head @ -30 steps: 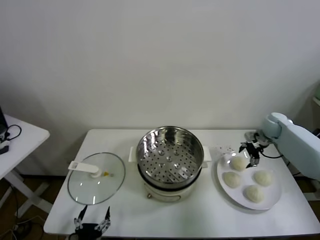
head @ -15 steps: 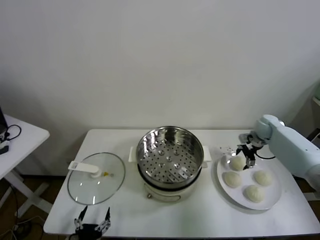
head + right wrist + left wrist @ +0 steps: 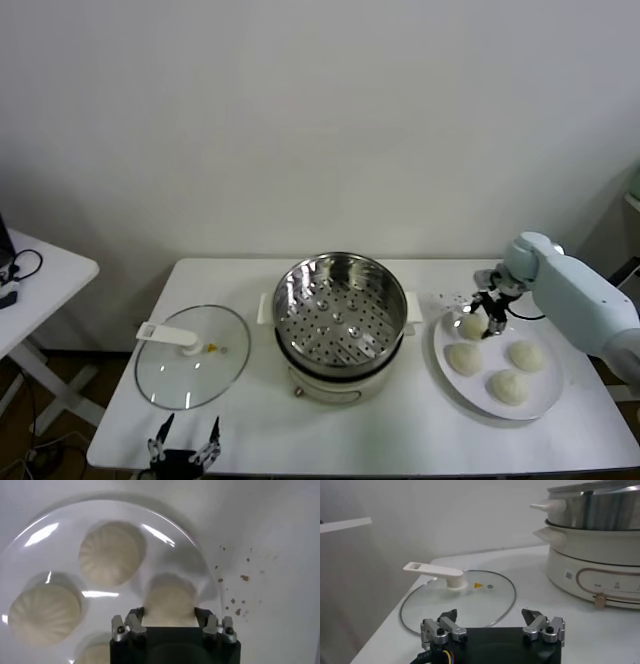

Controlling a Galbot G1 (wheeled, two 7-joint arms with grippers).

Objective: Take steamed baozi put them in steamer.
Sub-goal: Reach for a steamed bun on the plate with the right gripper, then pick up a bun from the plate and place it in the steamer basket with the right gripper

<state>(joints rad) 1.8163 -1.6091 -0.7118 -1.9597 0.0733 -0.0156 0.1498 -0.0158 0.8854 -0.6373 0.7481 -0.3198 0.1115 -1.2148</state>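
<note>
Now the right gripper (image 3: 482, 315) is down on the white plate (image 3: 545, 395) near the table's (image 3: 400, 430) right edge, its two fingers (image 3: 134, 622) closing on both sides of the baozi (image 3: 169, 604) nearest the steamer (image 3: 340, 305) (the plate's far-left bun). Three other baozi (image 3: 508, 386) lie on the plate. The left gripper (image 3: 492, 626) waits open at the front edge, beside the glass lid (image 3: 192, 355).

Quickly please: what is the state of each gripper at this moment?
Left gripper: open, holding nothing, parked at the table's near edge by the glass lid.
Right gripper: closing around one baozi on the plate.
</note>
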